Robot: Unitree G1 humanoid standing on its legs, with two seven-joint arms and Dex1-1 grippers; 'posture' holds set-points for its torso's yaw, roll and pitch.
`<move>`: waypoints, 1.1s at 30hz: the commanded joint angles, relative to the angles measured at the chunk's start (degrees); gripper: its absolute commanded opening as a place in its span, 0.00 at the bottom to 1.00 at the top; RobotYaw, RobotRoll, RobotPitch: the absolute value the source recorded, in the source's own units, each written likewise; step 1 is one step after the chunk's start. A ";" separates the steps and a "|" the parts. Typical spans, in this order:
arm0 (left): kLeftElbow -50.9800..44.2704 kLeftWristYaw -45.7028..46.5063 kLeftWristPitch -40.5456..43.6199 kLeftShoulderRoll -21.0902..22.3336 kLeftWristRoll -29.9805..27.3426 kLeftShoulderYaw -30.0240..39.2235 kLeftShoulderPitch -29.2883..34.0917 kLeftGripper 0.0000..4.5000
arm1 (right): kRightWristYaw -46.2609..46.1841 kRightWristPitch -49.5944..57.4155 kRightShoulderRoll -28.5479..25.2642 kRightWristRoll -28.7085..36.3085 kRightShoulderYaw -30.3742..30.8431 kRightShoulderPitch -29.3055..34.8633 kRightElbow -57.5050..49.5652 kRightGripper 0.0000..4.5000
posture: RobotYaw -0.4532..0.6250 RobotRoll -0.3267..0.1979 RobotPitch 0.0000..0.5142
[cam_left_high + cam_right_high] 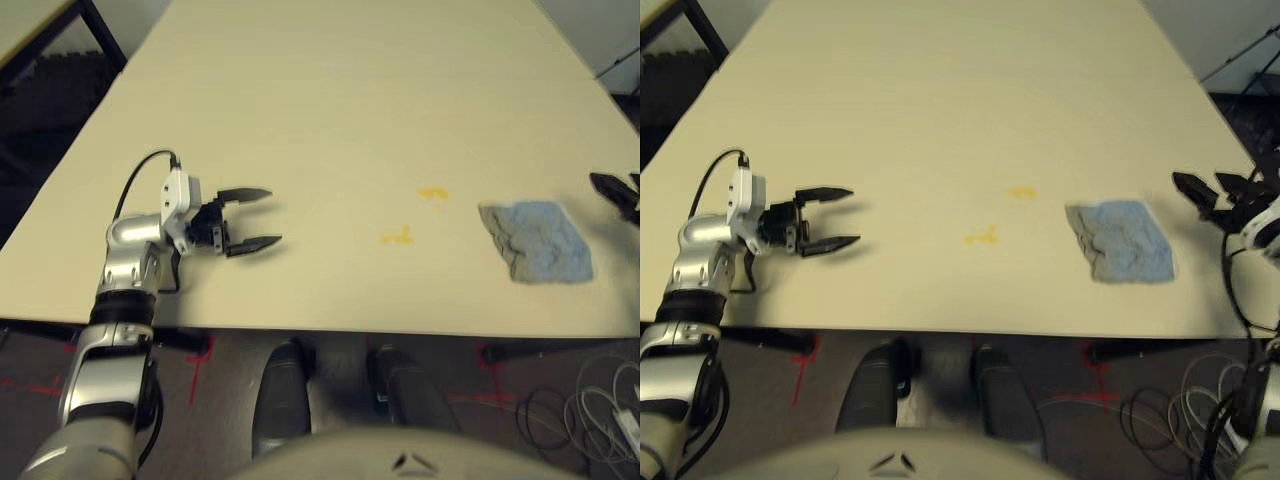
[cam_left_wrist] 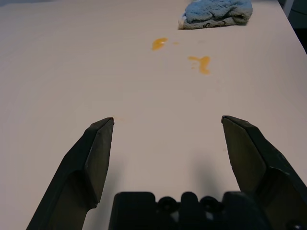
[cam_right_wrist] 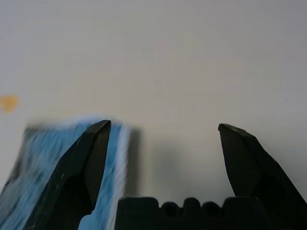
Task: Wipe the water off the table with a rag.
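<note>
A light blue-grey rag [image 1: 1120, 240] lies flat on the beige table [image 1: 940, 90], right of centre near the front edge. Two small yellow-orange smears of water [image 1: 1021, 192] [image 1: 982, 237] sit just left of it. My right gripper [image 1: 1202, 192] hovers open a short way right of the rag, near the table's right edge, with nothing between its fingers; in the right wrist view the rag [image 3: 48, 172] lies under one finger [image 3: 79, 167]. Over the table's left part, my left gripper [image 1: 262, 217] stands open and empty, pointing toward the smears [image 2: 159, 43] [image 2: 201, 63].
The table's front edge runs just below both grippers. Cables [image 1: 1200, 420] lie on the floor at the lower right, and dark table legs [image 1: 100, 40] show at the far left. Bare tabletop stretches behind the smears.
</note>
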 commanded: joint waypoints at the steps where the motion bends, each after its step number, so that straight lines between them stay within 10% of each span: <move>1: 0.91 0.06 -0.63 -0.25 0.75 -0.78 0.35 1.00 | 3.01 4.65 -0.95 1.74 -0.15 3.72 -5.71 0.99 | 0.43 0.62 0.33; 26: 0.31 1.19 1.49 -0.91 -0.30 -0.47 -0.87 1.00 | -2.21 7.34 11.67 -2.94 9.01 2.83 -9.48 0.99 | 0.41 0.62 0.34; 33: 0.95 1.39 1.19 -0.95 -0.14 -0.29 -1.42 1.00 | -3.37 6.84 12.36 -3.74 8.20 1.81 -8.31 0.55 | 0.41 0.62 0.35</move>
